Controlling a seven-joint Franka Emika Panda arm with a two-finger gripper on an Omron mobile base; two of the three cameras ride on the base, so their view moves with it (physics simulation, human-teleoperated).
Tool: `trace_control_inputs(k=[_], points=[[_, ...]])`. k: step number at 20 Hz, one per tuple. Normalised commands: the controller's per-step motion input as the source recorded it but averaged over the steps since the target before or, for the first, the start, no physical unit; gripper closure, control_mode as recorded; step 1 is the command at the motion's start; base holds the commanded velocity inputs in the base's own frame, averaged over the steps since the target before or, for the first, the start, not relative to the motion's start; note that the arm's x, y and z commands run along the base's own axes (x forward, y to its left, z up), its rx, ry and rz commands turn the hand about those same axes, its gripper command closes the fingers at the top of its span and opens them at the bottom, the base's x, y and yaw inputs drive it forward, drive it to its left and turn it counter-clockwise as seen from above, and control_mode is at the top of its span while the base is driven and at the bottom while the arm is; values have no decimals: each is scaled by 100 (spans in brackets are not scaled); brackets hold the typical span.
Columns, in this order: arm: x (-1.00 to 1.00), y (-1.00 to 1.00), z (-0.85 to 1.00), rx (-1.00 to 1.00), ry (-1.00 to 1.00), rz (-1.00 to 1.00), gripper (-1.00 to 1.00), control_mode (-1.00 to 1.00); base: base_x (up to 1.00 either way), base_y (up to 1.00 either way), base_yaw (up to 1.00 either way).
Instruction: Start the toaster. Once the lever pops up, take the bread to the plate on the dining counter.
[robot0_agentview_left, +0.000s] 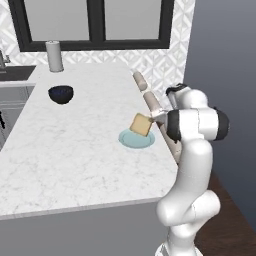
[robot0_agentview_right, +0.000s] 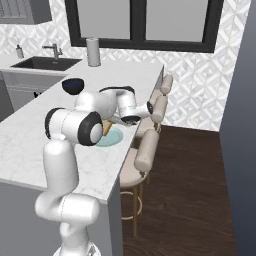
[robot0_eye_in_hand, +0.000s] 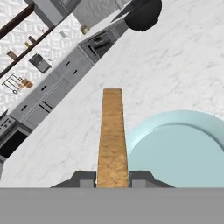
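The bread (robot0_agentview_left: 140, 124) is a tan slice held on edge, tilted, just above the pale-blue plate (robot0_agentview_left: 131, 142) on the white marble dining counter (robot0_agentview_left: 75, 150). My gripper (robot0_agentview_left: 151, 119) reaches in from the right and is shut on the slice's right edge. In the hand view the bread (robot0_eye_in_hand: 112, 135) runs straight up between my fingertips (robot0_eye_in_hand: 83, 178), with my gripper (robot0_eye_in_hand: 113, 178) shut on it and the plate (robot0_eye_in_hand: 179, 153) below to the right. A sliver of bread (robot0_agentview_right: 107, 128) shows over the plate (robot0_agentview_right: 113, 137). A small grey box (robot0_eye_in_hand: 40, 62) on the far worktop is too small to identify as the toaster.
A dark blue bowl (robot0_agentview_left: 60, 94) sits further back on the counter, and a paper towel roll (robot0_agentview_left: 55, 56) stands near the window. Padded stools (robot0_agentview_right: 150, 150) line the counter's right edge. A sink (robot0_agentview_right: 42, 63) lies at the far left.
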Motion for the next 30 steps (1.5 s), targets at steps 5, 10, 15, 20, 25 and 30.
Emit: trace_control_inputs(k=[5, 10, 15, 20, 25, 30], points=[[0, 21, -30, 0, 0, 5, 100, -100, 0, 0, 0], [0, 29, -17, 0, 0, 4, 100, -100, 0, 0, 0], [-3, 3, -29, 0, 0, 1, 100, -100, 0, 0, 0], [-9, -11, -14, 0, -4, 0, 100, -100, 0, 0, 0], [0, 0, 0, -1, -11, 0, -100, -100, 0, 0, 0], [0, -1, 0, 0, -6, -11, -100, -100, 0, 0, 0]])
